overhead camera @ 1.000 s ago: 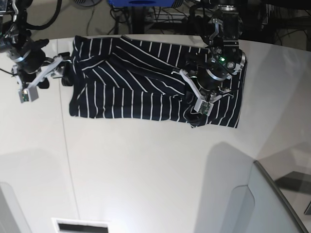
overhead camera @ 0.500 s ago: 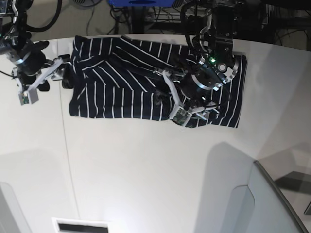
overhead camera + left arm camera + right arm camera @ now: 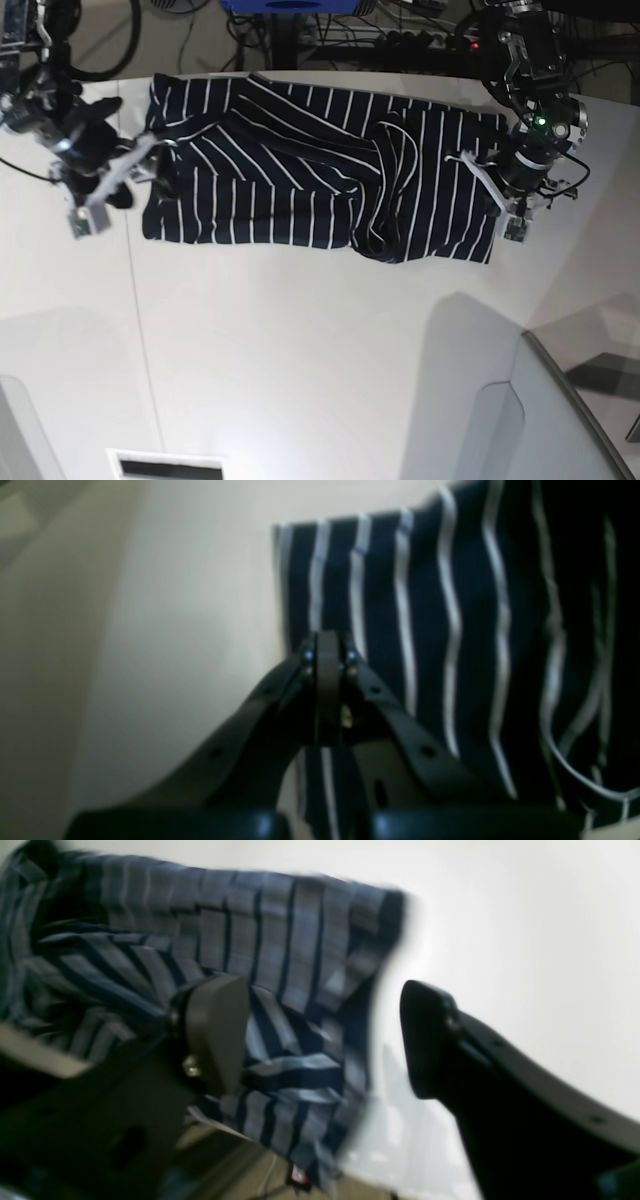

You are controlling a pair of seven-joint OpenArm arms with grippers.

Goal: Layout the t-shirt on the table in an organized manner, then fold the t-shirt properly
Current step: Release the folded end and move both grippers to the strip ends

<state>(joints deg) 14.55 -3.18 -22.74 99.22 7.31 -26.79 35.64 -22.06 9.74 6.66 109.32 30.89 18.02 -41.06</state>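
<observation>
Black left pincer (image 3: 327, 680): jaws pressed together at the t-shirt (image 3: 300, 170) edge; whether cloth is pinched, cannot tell. Right pincer (image 3: 320, 1035): jaws wide apart, empty, straddling the opposite hem. T-shirt: spread rumpled across the white desk (image 3: 300, 350). Judged light, limp, prone to bunching; grip corners or hems. Legible writing: none.

The left gripper (image 3: 327, 652) has its 2 fingers pressed flat together — no gap shows between the tips in the wrist view. In the base view its arm reaches down from the top right, wrist bent, the left gripper (image 3: 505, 205) pointing toward the near edge. The right gripper (image 3: 320, 1035) stands wide apart, 1 pad on each side. Its arm enters from the upper left — the right gripper (image 3: 125, 175) angled inward.
</observation>
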